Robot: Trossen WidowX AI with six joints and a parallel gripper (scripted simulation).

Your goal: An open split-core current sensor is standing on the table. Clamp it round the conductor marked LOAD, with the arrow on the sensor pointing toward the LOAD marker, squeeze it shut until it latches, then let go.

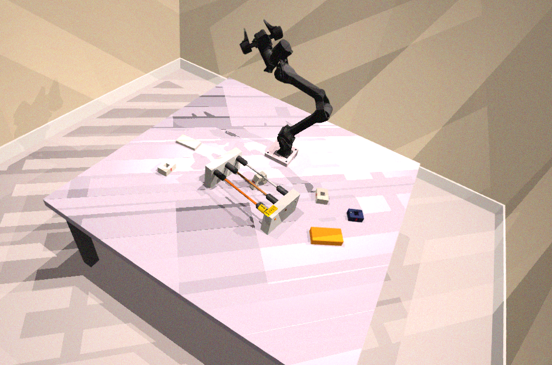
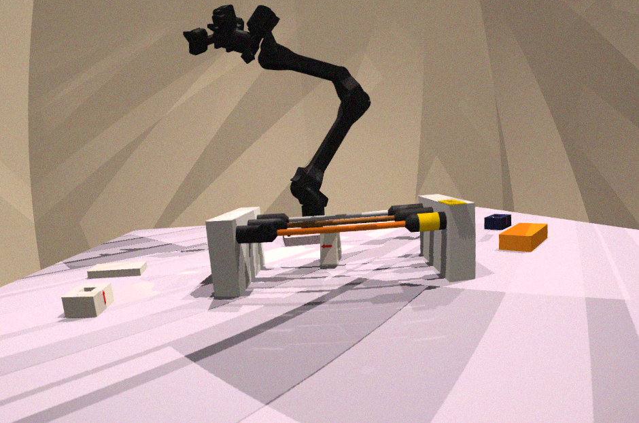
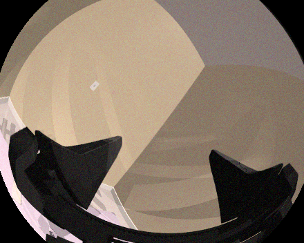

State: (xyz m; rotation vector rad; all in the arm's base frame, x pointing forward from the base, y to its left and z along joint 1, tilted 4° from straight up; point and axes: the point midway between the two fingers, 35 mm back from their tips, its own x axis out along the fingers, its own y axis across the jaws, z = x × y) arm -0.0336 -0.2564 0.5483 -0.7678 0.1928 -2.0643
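Note:
My gripper (image 1: pixel 254 25) (image 3: pixel 168 148) is wide open and empty, high above the table, its fingers pointing up and away from it. A whitish sensor (image 1: pixel 259 179) (image 2: pixel 329 250) stands upright behind the conductors; a red arrow on it points left in the exterior view, away from the yellow label. Its jaws are too small to make out. The bright orange conductor (image 1: pixel 241 192) (image 2: pixel 340 228) is the frontmost of three and has a yellow band (image 2: pixel 428 222) at its right end. The yellow label (image 1: pixel 271 209) (image 2: pixel 451 201) lies on the right post beside it. Nothing is round this conductor.
Two posts (image 1: pixel 209 179) (image 2: pixel 221 263) (image 2: pixel 459 247) carry the conductors. A cream block with a hole (image 1: pixel 167 170) (image 2: pixel 79 307) and a flat plate (image 1: pixel 188 142) (image 2: pixel 117 270) lie left. Another cream block (image 1: pixel 322 200), a navy block (image 1: pixel 355 219) and an orange block (image 1: pixel 326 236) (image 2: pixel 516 241) lie right.

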